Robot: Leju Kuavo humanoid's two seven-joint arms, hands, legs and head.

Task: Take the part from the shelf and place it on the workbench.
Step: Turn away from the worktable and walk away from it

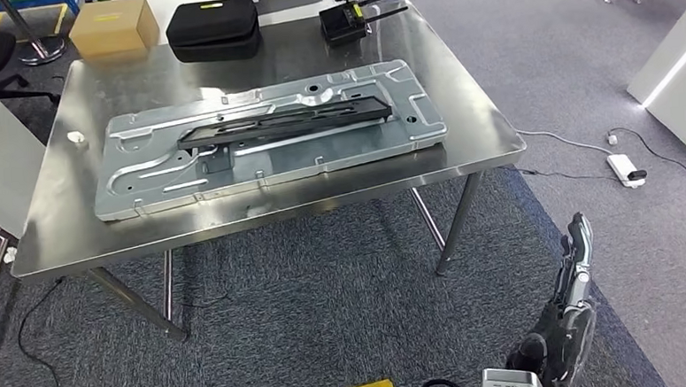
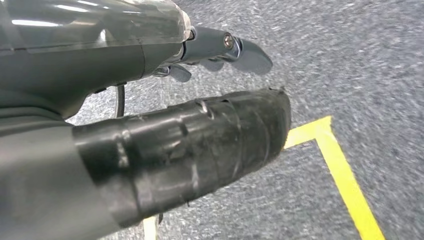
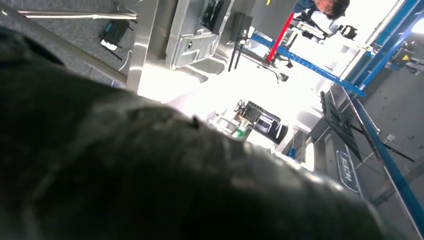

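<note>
Right hand raised in front of workbench, fingers' state unclear; left hand empty, fingers apart.

A wide stamped grey metal panel carrying a long black bar-shaped part covers the middle of the shiny steel tabletop, leaving bare strips along the near edge and left side, while a cardboard box, black zip case and black antenna radio crowd the far edge.
</note>
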